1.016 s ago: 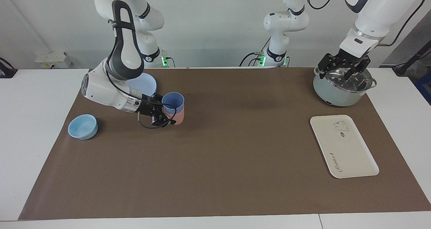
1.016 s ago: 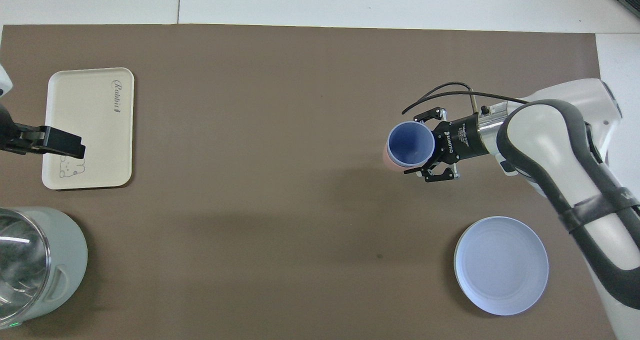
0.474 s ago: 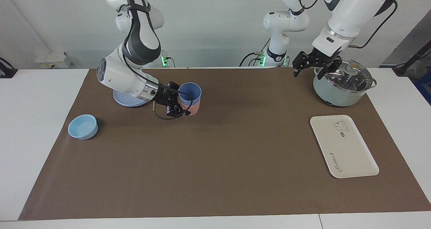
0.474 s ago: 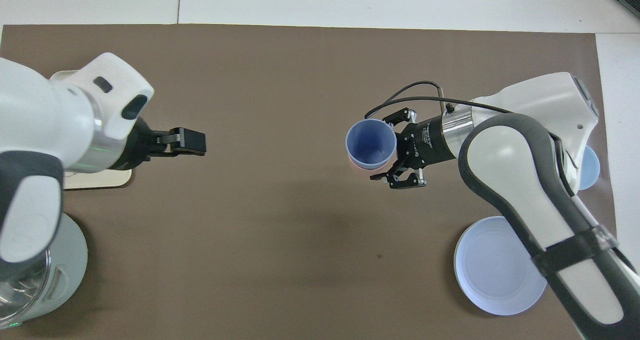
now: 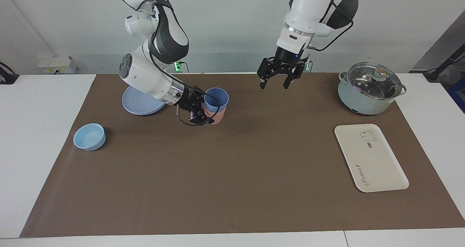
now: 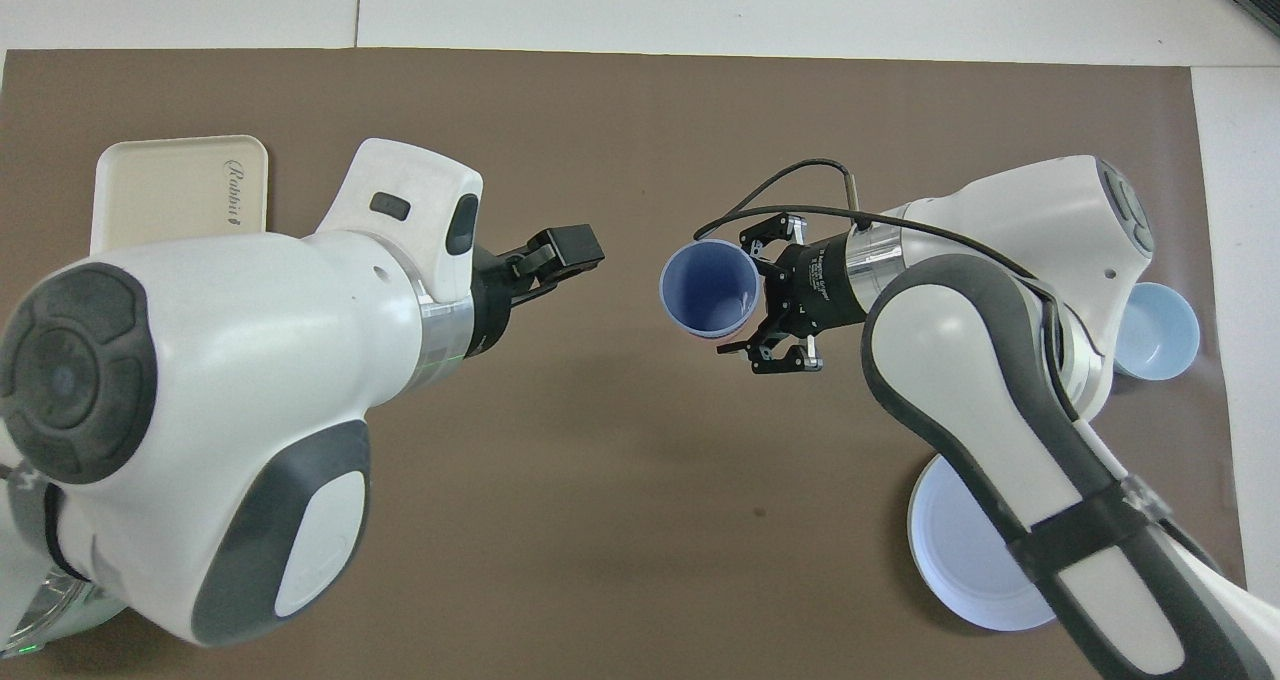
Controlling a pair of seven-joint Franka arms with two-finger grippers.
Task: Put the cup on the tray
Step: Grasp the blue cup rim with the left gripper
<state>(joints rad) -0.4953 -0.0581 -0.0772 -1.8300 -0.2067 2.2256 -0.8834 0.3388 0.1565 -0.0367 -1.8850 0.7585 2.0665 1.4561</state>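
The periwinkle-blue cup (image 5: 216, 96) sits nested inside a salmon-pink tumbler (image 5: 219, 117). My right gripper (image 5: 202, 109) is shut on this stack from the side and holds it over the middle of the brown mat, toward the right arm's end. In the overhead view the cup (image 6: 708, 288) hides nearly all of the pink tumbler. My left gripper (image 5: 277, 80) is open and empty, up in the air over the middle of the mat, and it points at the cup in the overhead view (image 6: 565, 250). The cream tray (image 5: 370, 160) lies flat and bare at the left arm's end.
A lidded pot (image 5: 370, 90) stands nearer to the robots than the tray. A round blue plate (image 5: 138, 101) and a light-blue bowl (image 5: 89, 136) lie at the right arm's end. The left arm covers part of the tray (image 6: 170, 190) from above.
My right gripper has carried the stacked cups toward the table's middle. My left arm has swung from over the tray toward the middle, with its gripper open.
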